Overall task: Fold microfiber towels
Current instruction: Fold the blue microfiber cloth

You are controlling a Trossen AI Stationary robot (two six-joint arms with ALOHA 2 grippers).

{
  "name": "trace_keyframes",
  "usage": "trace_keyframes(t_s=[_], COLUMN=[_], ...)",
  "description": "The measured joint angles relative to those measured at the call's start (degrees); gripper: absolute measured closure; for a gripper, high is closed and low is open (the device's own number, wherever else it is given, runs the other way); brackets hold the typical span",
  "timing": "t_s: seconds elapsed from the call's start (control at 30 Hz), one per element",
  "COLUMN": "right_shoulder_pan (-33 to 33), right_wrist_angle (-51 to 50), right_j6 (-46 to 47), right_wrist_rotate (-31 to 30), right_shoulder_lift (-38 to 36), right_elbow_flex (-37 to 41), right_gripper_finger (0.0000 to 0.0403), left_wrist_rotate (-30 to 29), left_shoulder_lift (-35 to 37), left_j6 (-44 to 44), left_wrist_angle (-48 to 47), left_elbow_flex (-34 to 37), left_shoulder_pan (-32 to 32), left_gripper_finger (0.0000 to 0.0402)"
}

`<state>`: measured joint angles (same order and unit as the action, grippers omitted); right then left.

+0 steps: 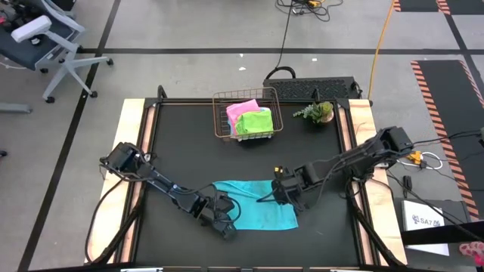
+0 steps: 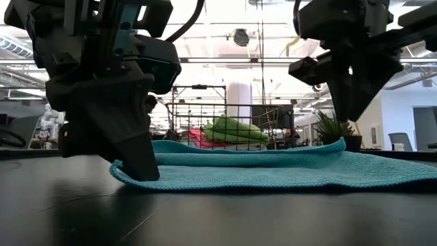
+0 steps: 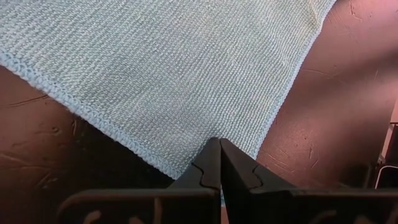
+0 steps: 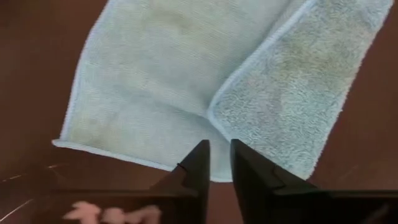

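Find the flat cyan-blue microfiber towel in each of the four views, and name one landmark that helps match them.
High view: cyan-blue microfiber towel, near the table's front, between both grippers.
Low view: spread across the middle.
Left wrist view: fills the upper part.
Right wrist view: fills the upper part, one corner folded over.
Shared landmark: copper wire basket, behind the towel.

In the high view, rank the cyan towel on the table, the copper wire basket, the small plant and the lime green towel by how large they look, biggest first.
1. Cyan towel, spread on the table.
2. Copper wire basket.
3. and 4. Lime green towel, in the basket, and the small plant look too close in size to rank.
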<state>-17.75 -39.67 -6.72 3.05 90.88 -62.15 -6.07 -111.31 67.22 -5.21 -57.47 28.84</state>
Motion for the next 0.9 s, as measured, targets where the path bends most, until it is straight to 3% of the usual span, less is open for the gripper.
trace_keyframes(t_s=[0.33, 0.9], right_shoulder_pan=[-1.7, -1.6], right_wrist_angle=[9.4, 16.5], right_j6=[7.1, 11.2], right_wrist_rotate=[0.0, -0.2], right_shoulder_lift=[-0.1, -0.1], right_elbow_flex=[2.7, 7.8], right_gripper_finger=[0.0266, 0.0261], left_wrist_rotate=[-0.9, -1.3], left_shoulder_lift=[0.0, 0.0], left_j6=[-1.1, -1.2], left_wrist_angle=[0.1, 0.1], left_elbow_flex=[0.0, 0.0], left_shoulder_pan=[0.0, 0.0], left_gripper_finger=[0.04, 0.0399])
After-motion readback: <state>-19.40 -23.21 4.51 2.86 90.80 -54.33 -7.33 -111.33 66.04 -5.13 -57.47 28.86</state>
